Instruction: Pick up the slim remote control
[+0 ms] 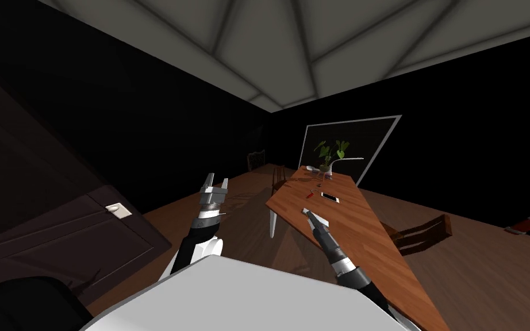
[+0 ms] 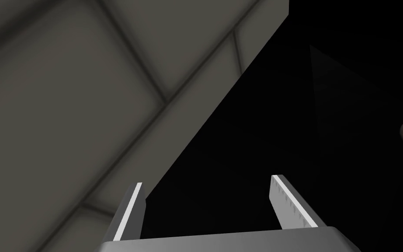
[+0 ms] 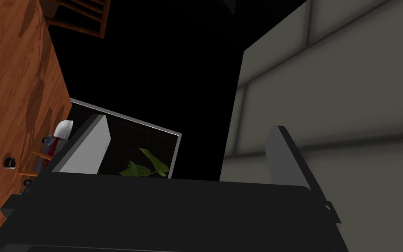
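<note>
A dim room with a wood floor and very dark walls is surrounding a long wooden table [image 1: 367,230], which is running away towards a framed dark panel and a leafy plant [image 1: 331,150]. The slim remote control [image 1: 330,197], drawn as a flat white bar with a dark edge, is lying flat on the table, just beside a small red object [image 1: 310,195]. The right tool [image 1: 314,216] is hovering over the table short of the remote and apart from it. Its two fingers are spread wide with nothing between them, and its wrist camera is looking along the tabletop towards the plant rather than down. The left tool [image 1: 217,178] is standing raised over the floor to the left of the table, fingers also spread and empty. The step in hand appears to be the approach. To do it well, the right arm is probably needing to reach further along the table and tip the tool down over the remote. It should then turn the fingers across the narrow width and lower them until the tips are almost grazing the wood before closing. So thin an object is offering little to grip and could slide into the red object.
</note>
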`<state>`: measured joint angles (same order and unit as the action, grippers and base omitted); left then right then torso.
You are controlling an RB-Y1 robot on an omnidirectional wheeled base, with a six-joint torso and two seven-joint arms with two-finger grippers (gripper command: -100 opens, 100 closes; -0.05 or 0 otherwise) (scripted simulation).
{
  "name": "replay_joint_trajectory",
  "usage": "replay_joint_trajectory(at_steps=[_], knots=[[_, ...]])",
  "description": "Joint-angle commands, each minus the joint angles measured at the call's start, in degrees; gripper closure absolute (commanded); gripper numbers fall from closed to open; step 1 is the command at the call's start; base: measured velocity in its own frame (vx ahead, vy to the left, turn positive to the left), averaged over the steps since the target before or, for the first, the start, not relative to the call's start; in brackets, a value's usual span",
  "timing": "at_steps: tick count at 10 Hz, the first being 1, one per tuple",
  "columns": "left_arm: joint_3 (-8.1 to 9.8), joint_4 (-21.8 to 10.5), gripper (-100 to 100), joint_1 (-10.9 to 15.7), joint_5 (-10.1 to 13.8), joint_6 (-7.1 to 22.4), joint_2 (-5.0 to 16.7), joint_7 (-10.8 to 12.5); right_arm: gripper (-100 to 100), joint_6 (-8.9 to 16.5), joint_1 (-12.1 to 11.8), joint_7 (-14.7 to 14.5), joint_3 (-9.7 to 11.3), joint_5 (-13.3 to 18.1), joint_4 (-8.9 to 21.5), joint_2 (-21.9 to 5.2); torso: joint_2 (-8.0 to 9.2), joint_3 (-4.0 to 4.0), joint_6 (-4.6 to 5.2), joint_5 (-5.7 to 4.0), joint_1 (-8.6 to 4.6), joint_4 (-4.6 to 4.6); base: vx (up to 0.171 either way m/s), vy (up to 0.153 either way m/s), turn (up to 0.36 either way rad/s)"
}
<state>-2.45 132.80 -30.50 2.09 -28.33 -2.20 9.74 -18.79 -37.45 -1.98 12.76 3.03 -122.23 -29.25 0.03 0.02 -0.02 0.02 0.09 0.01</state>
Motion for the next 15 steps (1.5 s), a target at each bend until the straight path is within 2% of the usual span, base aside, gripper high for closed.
replay_joint_trajectory(at_steps=[1,2,3,4,5,6,7,8,9,10,11,12,13,14,15], knots=[[0.0,0.0,0,0.0,0.0,0.0,0.0,0.0,-100,0.33,-0.37,-0.8,0.76,0.05,0.8,-2.17,0.0,0.0,0.0,0.0,0.0,0.0,-0.001,0.024,0.099],[0.01,0.0,0,-0.01,0.0,0.0,0.0,0.0,-100,0.62,-1.03,-2.13,2.18,0.01,2.8,-4.24,-0.01,0.0,0.04,0.0,-0.03,0.0,0.0,0.033,0.204],[0.0,0.0,0,0.0,0.0,0.0,0.0,0.0,-100,0.62,-1.03,-2.13,2.18,0.01,2.8,-5.32,-0.01,-0.01,0.01,0.0,-0.01,0.0,0.002,0.025,0.124],[0.01,0.0,0,-0.01,0.0,0.0,0.0,0.0,-100,0.92,-1.67,-3.54,3.67,-0.06,4.89,-7.21,-0.02,-0.01,0.03,0.0,-0.04,0.0,0.003,0.033,0.244],[0.0,0.0,0,0.0,0.0,0.0,0.0,0.0,-100,0.92,-1.67,-3.54,3.67,-0.06,4.89,-8.44,-0.03,-0.01,0.01,0.0,-0.01,-0.01,0.005,0.023,0.117],[0.01,0.0,0,-0.01,0.0,0.0,0.0,0.0,-100,1.23,-2.27,-5.0,5.22,-0.17,7.06,-10.17,-0.03,-0.02,0.04,0.0,-0.05,0.0,0.011,0.029,0.204],[0.0,0.0,0,0.0,0.0,0.0,0.0,0.0,-100,1.23,-2.27,-5.0,5.22,-0.17,7.06,-11.5,-0.05,-0.03,0.01,-0.01,-0.04,-0.01,0.011,0.019,0.134],[0.01,0.0,0,-0.01,0.0,0.0,0.0,0.0,-100,1.54,-2.84,-6.52,6.82,-0.31,9.3,-13.27,-0.06,-0.03,0.04,0.0,-0.06,-0.01,0.019,0.026,0.263],[0.0,0.0,0,0.0,0.0,0.0,0.0,0.0,-100,1.54,-2.84,-6.52,6.82,-0.31,9.3,-14.51,-0.08,-0.05,0.01,-0.01,-0.05,-0.01,0.017,0.017,0.138],[0.01,0.0,0,-0.01,0.0,0.0,0.0,0.0,-100,1.86,-3.37,-8.08,8.46,-0.5,11.6,-16.69,-0.07,-0.04,0.05,-0.01,-0.08,-0.01,0.014,0.023,0.231],[0.0,0.0,0,-0.01,0.0,0.0,0.0,0.0,-100,1.86,-3.37,-8.08,8.46,-0.5,11.6,-17.47,-0.09,-0.05,0.0,-0.02,-0.06,-0.01,0.018,0.015,0.128],[0.01,0.0,0,-0.01,0.0,0.0,0.0,0.0,-100,2.19,-3.87,-9.68,10.12,-0.71,13.94,-19.41,-0.07,-0.04,0.07,-0.01,-0.08,-0.01,0.019,0.015,0.219],[0.01,0.0,0,-0.01,0.0,0.0,0.0,0.0,-100,2.19,-3.87,-9.68,10.12,-0.71,13.94,-20.36,-0.07,-0.04,0.02,-0.01,-0.09,-0.01,0.019,0.008,0.191],[0.01,0.0,0,-0.01,0.0,0.0,0.01,0.0,-100,2.52,-4.32,-11.31,11.81,-0.96,16.32,-22.59,-0.08,-0.05,0.04,-0.01,-0.1,-0.01,0.036,0.011,0.352],[0.01,0.0,0,-0.01,0.0,0.0,0.01,0.0,-100,2.52,-4.32,-11.31,11.81,-0.96,16.32,-23.19,-0.13,-0.07,0.01,-0.01,-0.09,-0.02,0.033,0.002,0.108]])
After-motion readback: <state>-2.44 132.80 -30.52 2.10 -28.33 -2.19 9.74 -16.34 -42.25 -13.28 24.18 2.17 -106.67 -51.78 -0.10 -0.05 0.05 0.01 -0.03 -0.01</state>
